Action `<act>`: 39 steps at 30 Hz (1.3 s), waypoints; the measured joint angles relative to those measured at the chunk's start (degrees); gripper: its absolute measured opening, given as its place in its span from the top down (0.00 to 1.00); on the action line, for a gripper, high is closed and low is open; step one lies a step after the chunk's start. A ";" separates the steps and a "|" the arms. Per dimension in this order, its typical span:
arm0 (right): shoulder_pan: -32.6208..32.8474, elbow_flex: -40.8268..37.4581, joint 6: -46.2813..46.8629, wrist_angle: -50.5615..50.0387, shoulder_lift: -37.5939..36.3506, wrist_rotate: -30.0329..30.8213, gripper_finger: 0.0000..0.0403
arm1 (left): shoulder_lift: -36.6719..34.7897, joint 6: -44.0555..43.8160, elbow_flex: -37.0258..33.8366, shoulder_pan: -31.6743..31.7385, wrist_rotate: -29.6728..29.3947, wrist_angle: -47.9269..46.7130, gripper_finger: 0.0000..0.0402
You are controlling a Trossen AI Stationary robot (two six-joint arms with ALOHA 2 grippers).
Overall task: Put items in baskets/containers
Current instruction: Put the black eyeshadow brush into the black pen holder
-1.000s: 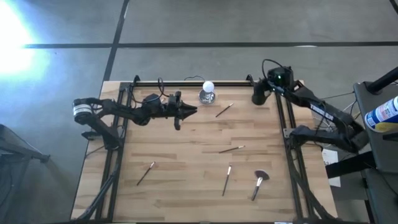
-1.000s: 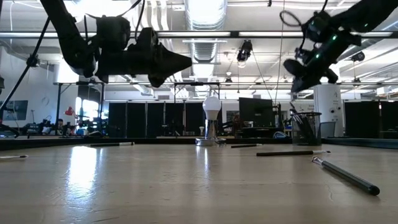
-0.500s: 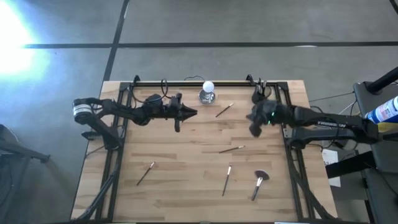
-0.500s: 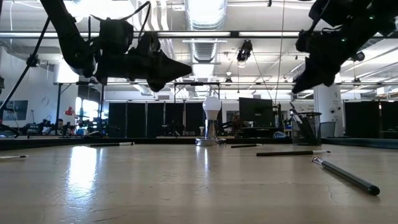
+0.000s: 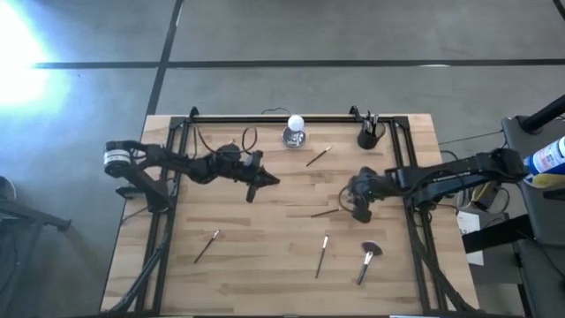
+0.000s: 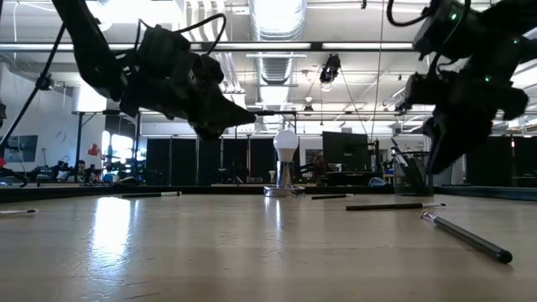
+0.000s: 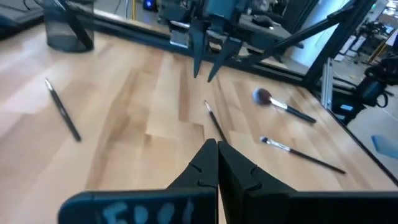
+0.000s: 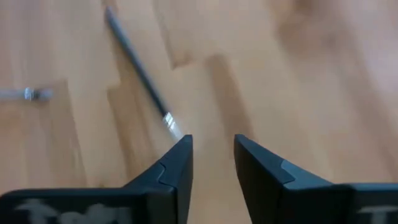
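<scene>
Right gripper [image 5: 359, 210], jaws parted and empty, hovers just above a mid-table brush [image 5: 325, 212], the black cup [image 5: 367, 137] at the far right edge, left gripper [image 5: 270, 181] pinched closed

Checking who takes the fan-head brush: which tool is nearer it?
Right. The right tool hangs just up-table of the fan-head brush; the left tool is across the table, far to its left.

We cannot count the brushes in the black cup [image 5: 368, 137]; both arms are in full view.
</scene>
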 joint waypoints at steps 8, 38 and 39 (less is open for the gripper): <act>0.01 0.36 -5.68 3.02 9.67 -5.10 0.70 | 0.00 -3.01 -0.02 -2.23 -4.08 -2.27 1.00; -0.01 20.45 -30.07 3.39 19.41 -4.44 0.98 | 0.00 -15.60 8.91 -3.74 2.14 -25.39 0.67; -0.01 21.83 -31.26 3.41 20.35 -4.03 0.98 | 0.01 -15.53 9.14 -3.91 2.20 -25.37 0.66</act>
